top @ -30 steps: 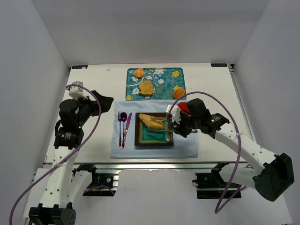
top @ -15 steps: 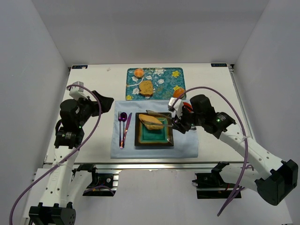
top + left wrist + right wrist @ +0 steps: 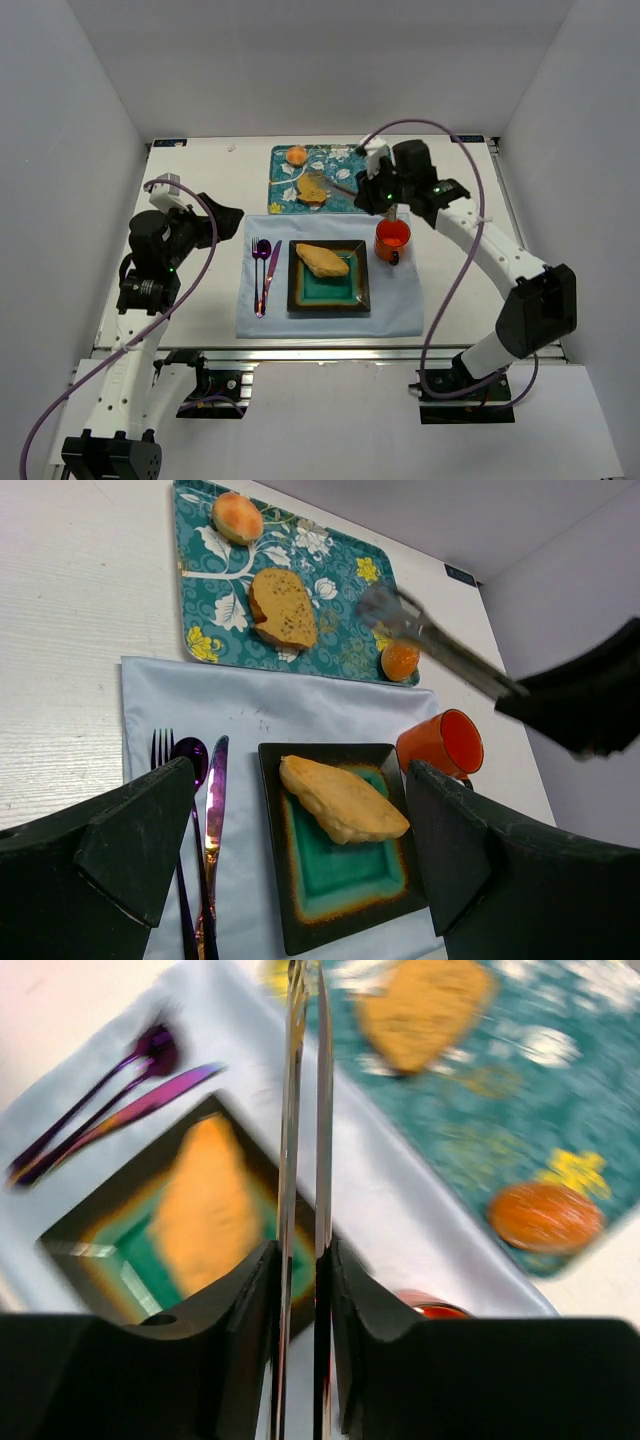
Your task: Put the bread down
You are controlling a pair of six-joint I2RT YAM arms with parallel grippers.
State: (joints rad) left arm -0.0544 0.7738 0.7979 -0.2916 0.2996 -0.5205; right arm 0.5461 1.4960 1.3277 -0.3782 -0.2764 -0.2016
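The bread (image 3: 322,260) is lying on the plate (image 3: 296,300), slanted across the upper left of its teal centre, with nothing touching it. From the top view, the plate sits mid-frame on a pale blue cloth (image 3: 400,310). There's purple cutlery (image 3: 262,255) just to its left and an orange mug (image 3: 392,240) right by its upper right corner. Higher in the frame, a teal floral tray (image 3: 350,165) on the white worktop (image 3: 200,170) carries a brown slice (image 3: 312,187) and a small orange bun (image 3: 296,155). The left wrist view also picks up a second bun (image 3: 400,661) at the tray's lower right, which the right arm covers from above. The right end effector (image 3: 300,1260) is clenched on metal tongs (image 3: 430,640). Its own camera is pretty blurry, but it shows the blades nearly together with nothing between them. From the top their tips hang over the tray near the slice. The left end effector (image 3: 300,780) is spread wide and empty, sitting at the left of the top view, off the cloth.
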